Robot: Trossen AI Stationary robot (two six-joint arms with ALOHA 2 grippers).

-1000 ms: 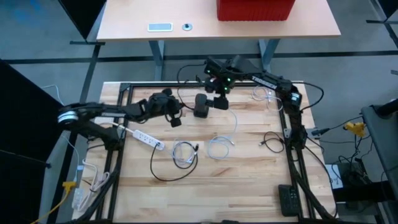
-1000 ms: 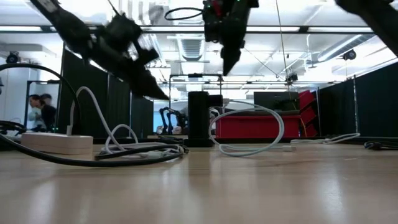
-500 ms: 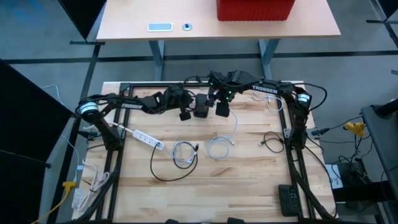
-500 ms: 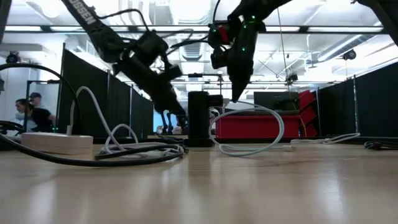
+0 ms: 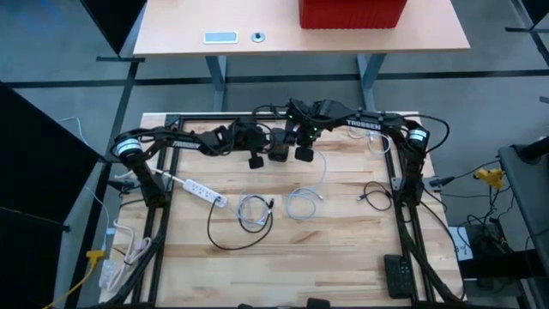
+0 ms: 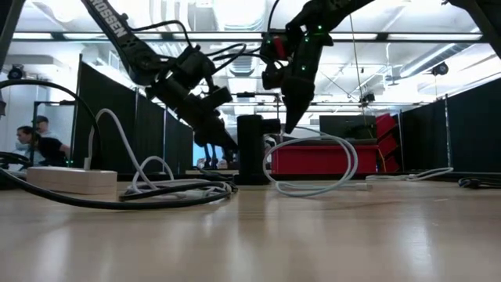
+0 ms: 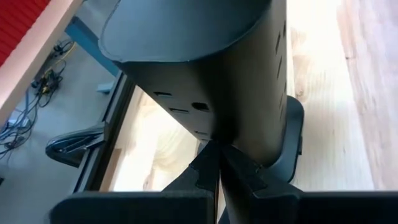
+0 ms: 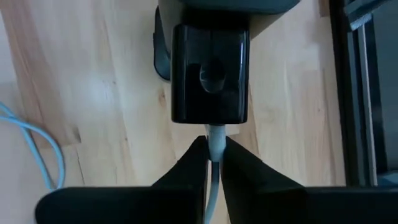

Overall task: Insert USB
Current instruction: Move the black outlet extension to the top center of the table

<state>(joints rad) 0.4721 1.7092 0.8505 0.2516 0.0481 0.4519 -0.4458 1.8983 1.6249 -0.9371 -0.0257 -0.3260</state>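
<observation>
My right claw (image 8: 211,163) is pinched shut on the thin white USB cable (image 8: 214,140), just below the glossy black rounded-square block (image 8: 210,73) standing on the pale wood-grain desk (image 8: 93,93). A second ago it hung open, higher up. My left claw (image 7: 219,163), closed and empty, has moved in against the dark curved tower (image 7: 205,62).

Right pincer (image 8: 212,163) pinches white cable (image 8: 215,144) below black block (image 8: 210,73).

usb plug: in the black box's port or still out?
Cannot tell for sure. In the right wrist view the white USB cable, pinched by the right gripper, meets the black box at its edge; the seating depth is hidden.
</observation>
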